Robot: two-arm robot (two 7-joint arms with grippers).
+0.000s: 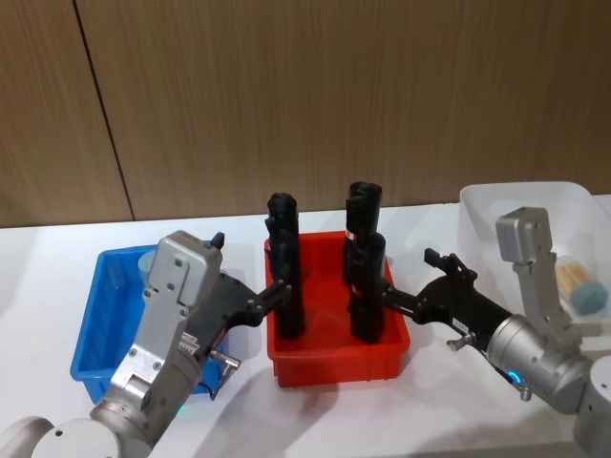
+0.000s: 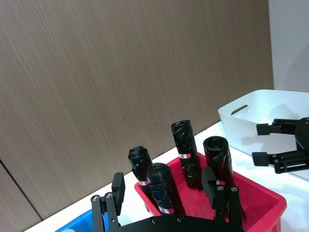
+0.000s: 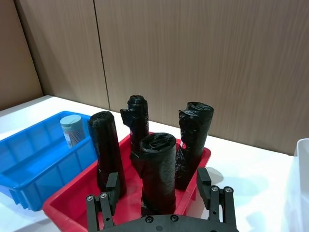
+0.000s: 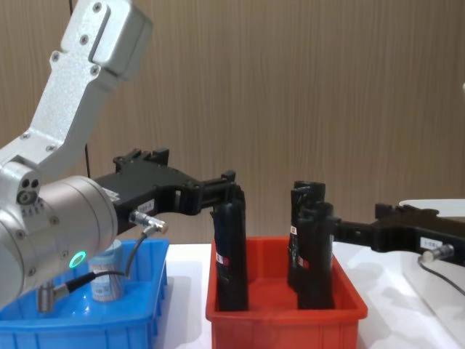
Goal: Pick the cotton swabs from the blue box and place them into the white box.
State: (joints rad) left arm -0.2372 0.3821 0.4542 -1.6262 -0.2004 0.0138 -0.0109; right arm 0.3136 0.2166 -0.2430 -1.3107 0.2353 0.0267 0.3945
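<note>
Blue plastic toward the table's (image 1: 57,250) left edge: the blue box (image 1: 95,324), holding one tub of cotton swabs (image 3: 72,129) upright near the middle of its far end.

Hovering just right of that, above the blue box's right rim: the left gripper (image 2: 164,186), fingers standing wide apart and gripping nothing, one fingertip (image 1: 279,289) reaching up close to the front-left roll.

Sitting mid-table, between the two boxes: the red bin, carrying four black rolls (image 1: 361,212) upright.

Reaching in over the red bin's right rim: the right gripper (image 3: 157,180), fingers likewise spread, clamping nothing, pointing toward the front-right roll.

Standing at the table's right edge: the white box (image 1: 477,221), keeping a second tub (image 1: 582,286) of swabs lying inside near its right wall.
</note>
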